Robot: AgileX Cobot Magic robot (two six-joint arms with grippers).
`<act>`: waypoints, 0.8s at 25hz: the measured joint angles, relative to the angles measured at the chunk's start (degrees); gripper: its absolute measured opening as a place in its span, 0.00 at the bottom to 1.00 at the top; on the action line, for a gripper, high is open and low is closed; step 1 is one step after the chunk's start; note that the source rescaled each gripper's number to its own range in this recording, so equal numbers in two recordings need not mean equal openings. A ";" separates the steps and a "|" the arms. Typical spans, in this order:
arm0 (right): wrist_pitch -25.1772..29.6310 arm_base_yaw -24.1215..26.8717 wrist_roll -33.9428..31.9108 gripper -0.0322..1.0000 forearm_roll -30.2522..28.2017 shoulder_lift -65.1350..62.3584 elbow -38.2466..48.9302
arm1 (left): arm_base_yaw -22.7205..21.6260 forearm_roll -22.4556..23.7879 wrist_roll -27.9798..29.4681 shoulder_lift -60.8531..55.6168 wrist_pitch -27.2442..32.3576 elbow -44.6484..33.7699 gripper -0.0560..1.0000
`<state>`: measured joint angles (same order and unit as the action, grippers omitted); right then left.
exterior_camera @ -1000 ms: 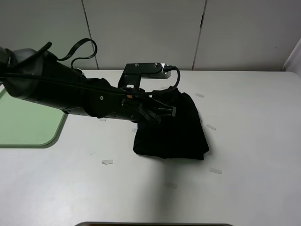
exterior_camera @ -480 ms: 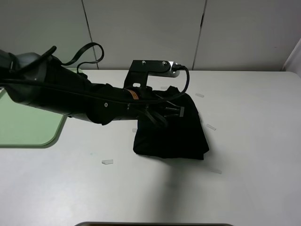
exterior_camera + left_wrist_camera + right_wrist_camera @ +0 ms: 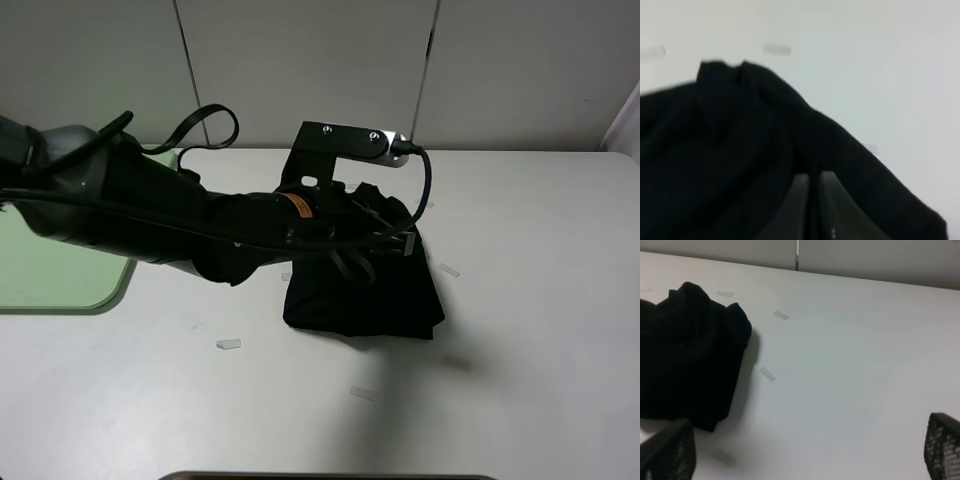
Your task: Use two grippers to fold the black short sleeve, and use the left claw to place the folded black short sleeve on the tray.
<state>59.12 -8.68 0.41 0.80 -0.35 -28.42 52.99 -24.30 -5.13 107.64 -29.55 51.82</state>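
One folded black short sleeve (image 3: 360,295) on counter (image 3: 540,400); left tool (image 3: 813,177) over it, drawn together, pinch on cloth unclear; right tool (image 3: 807,445) spread apart. Risk: a shallow grab unfolds it before the tray (image 3: 60,270).

Shirt (image 3: 362,292) under the left jaws is plain black, no print. Left claw (image 3: 812,202) has dark grey fingers. Its arm (image 3: 150,215) is black, with a silver-grey camera block (image 3: 385,140) and an orange label (image 3: 300,204). Right claw (image 3: 805,454) has black fingers (image 3: 941,446) with a fine dotted mesh pattern. Table (image 3: 540,300) is white, with pale tape strips (image 3: 767,373) ahead of the right jaws. Tray (image 3: 60,270) is pale green.
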 joint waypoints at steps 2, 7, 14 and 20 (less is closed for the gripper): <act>0.00 0.00 0.00 1.00 0.00 0.00 0.00 | -0.13 -1.05 -5.40 0.00 -0.96 -0.93 0.19; 0.00 0.00 0.00 1.00 0.06 0.00 0.00 | -0.70 -7.46 -16.20 0.00 -7.44 -6.71 0.26; 0.00 0.00 0.00 1.00 0.01 0.00 0.00 | -1.10 -6.09 -25.53 -0.05 -31.25 -13.38 0.73; 0.00 0.00 0.00 1.00 0.01 0.00 0.00 | -3.24 -4.97 -24.43 -0.05 -35.67 -14.27 0.96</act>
<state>59.12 -8.68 0.41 0.81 -0.35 -28.42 49.74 -29.28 -29.56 107.59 -65.22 37.55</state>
